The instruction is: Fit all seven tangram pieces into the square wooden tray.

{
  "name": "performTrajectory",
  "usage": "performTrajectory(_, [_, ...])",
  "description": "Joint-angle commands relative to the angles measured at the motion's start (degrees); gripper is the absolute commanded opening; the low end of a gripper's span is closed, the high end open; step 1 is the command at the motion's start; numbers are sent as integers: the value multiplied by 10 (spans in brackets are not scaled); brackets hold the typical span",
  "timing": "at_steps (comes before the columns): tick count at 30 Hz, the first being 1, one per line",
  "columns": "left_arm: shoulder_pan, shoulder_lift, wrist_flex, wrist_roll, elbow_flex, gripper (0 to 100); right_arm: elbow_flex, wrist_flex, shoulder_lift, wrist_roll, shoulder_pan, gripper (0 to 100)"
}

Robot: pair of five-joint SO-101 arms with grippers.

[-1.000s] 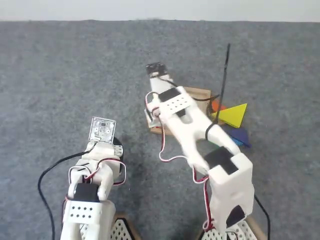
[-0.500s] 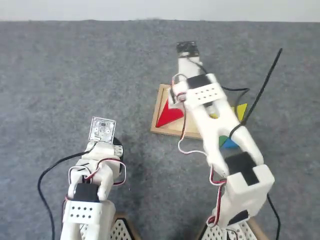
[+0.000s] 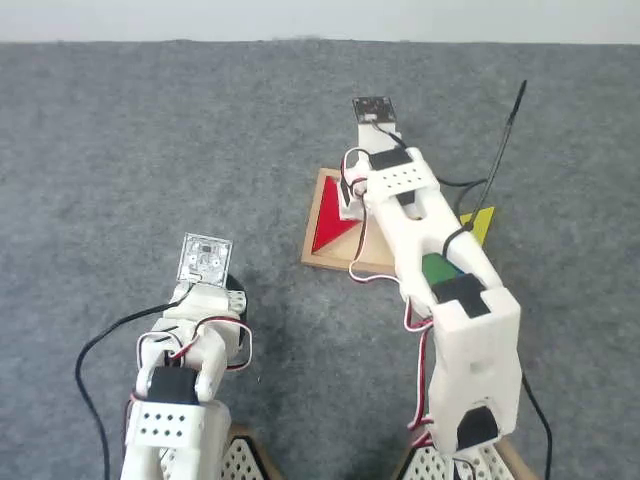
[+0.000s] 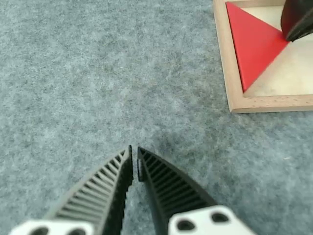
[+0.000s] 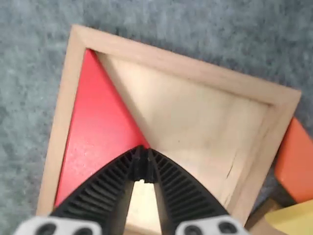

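- Right gripper, jaws together on nothing, is sitting at the inner corner of the red triangle, just right of centre in the high view.
- That 1 piece is lying along the left wall of the tray; any nudging should be gentle, keeping it flush.
- Left gripper, jaws together, is hovering lower left.

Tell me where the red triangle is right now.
The red triangle lies flat inside the wooden tray, its long side along the tray's left wall in the high view. The shut right claw is at its inner corner.
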Motion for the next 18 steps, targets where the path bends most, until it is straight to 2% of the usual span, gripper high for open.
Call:
performTrajectory(1, [-3, -7, 4, 4, -5, 15, -20, -7, 14, 7, -24, 6])
performTrajectory(5, [-3, -7, 4, 4, -5, 15, -19, 14, -15, 6, -38, 6])
performTrajectory(10, [-3, -7, 4, 4, -5, 15, 42, 36, -130, 3, -44, 6])
performTrajectory(13, [-3, -7, 4, 4, -5, 15, 147, -7, -217, 3, -51, 6])
performTrajectory(18, [-3, -7, 4, 4, -5, 15, 358, -145, -349, 4, -51, 6])
